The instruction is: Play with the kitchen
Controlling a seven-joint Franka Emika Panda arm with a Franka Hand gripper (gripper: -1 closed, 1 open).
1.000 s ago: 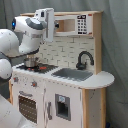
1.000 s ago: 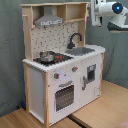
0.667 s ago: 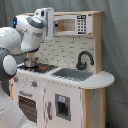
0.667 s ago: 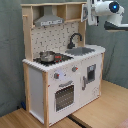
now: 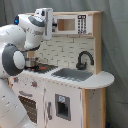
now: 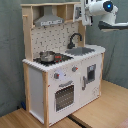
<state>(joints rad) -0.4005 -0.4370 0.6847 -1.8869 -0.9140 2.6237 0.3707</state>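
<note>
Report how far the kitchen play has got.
Done: nothing on the kitchen looks handled but the microwave door, which is being pushed shut; the oven door is shut and a pot sits on the stovetop. In hand: the arm hangs over the stove side in the first exterior view, holding nothing visible. Left: working faucet, knobs or other doors.

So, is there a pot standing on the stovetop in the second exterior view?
Yes, a small metal pot stands on the red-ringed stovetop of the kitchen, to the second exterior view's left of the sink.
</note>
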